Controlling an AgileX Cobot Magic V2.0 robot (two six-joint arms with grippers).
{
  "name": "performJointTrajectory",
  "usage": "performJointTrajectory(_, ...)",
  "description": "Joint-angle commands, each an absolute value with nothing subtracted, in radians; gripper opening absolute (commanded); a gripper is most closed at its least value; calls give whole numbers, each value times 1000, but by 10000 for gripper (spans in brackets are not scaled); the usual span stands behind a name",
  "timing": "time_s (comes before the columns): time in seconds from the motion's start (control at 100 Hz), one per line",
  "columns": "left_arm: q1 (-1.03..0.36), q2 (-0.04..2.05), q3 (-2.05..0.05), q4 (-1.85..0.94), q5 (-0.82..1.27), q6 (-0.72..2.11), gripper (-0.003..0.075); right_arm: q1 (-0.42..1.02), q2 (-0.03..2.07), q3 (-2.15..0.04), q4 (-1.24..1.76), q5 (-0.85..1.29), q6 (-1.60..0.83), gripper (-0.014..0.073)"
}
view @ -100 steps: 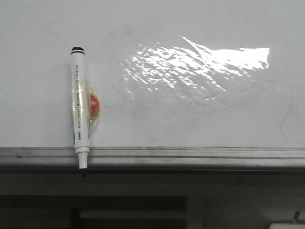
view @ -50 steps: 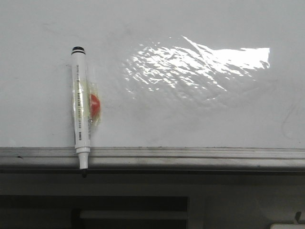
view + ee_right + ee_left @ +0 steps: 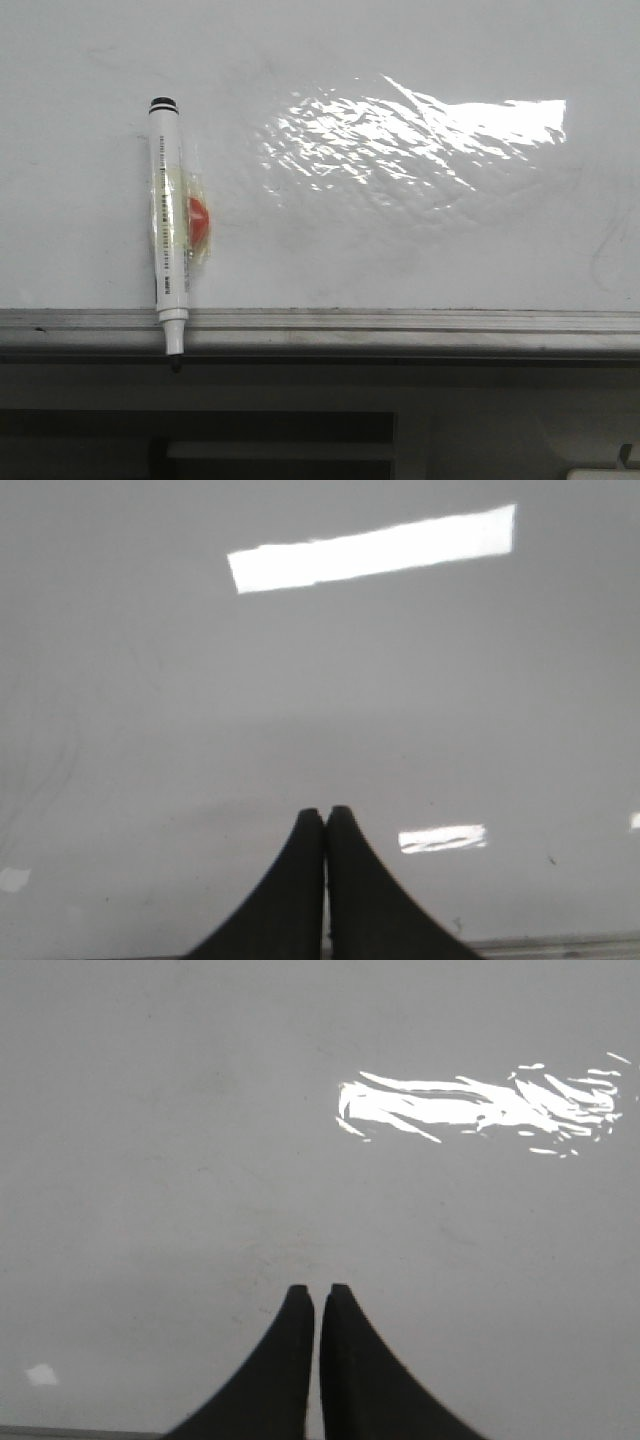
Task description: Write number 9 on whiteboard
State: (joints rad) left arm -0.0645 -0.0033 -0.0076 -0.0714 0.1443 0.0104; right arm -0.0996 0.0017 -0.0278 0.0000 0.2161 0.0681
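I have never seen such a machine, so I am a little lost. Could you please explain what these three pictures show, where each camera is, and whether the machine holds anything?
This is a robot with two arms. One camera looks forward over a whiteboard; the other two sit on the wrists, each looking past its own hand. On the board lies a marker, uncapped, its tip over the grey ledge, with an orange piece taped to it. The bright patch is only lamp glare. In the wrist views the dark pointed shapes are the left hand and the right hand. Both are shut and hold nothing. No number 9 is drawn yet.
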Motion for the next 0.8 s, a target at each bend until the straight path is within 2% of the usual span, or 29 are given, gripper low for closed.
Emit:
performJointTrajectory(0.0, -71, -16, -65, -82, 125, 12, -21, -98, 54, -96, 0, 172, 62, -61)
performJointTrajectory(0.28, -71, 46, -129, -181, 65, 12, -20, -98, 207, -218, 28, 278, 62, -61)
performJointTrajectory(0.53, -71, 46, -153, -181, 105, 12, -3, -98, 222, -227, 28, 280, 62, -61)
performJointTrajectory(0.6, -71, 46, -153, -181, 106, 12, 60, -98, 222, -227, 28, 280, 62, -61)
performJointTrajectory(0.67, -71, 46, -153, -181, 106, 12, 162, -98, 222, -227, 28, 280, 62, -61)
performJointTrajectory(0.76, -71, 46, -153, -181, 94, 12, 340, -98, 222, -227, 28, 280, 62, -61)
performJointTrajectory(0.79, -71, 46, -151, -181, 78, 12, 377, -98, 222, -227, 28, 280, 62, -61)
